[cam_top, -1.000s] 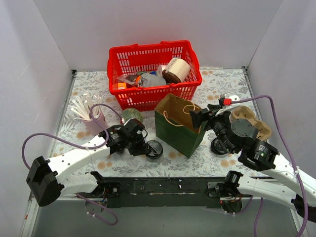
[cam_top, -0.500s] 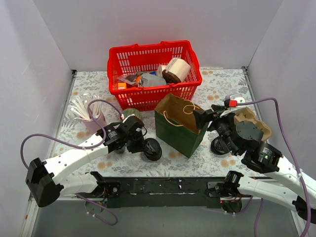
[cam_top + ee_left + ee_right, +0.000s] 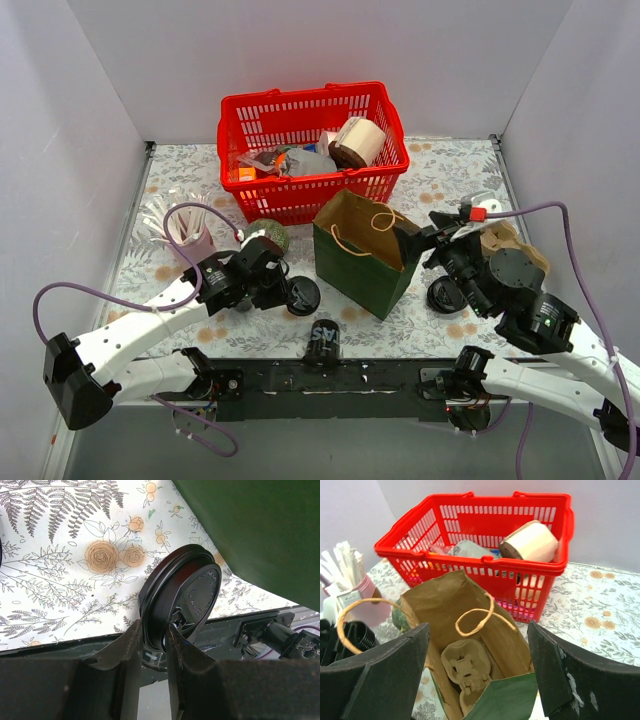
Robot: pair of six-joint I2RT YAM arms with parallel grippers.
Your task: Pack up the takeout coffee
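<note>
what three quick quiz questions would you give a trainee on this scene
1. True or false: the left hand is shut on the black sip lid.
2. The black cup is: A) upright, B) on its side, C) upside down.
3. Fill in: the right hand hangs open over the ____.
Key: 1 true; 2 B; 3 green bag.
</note>
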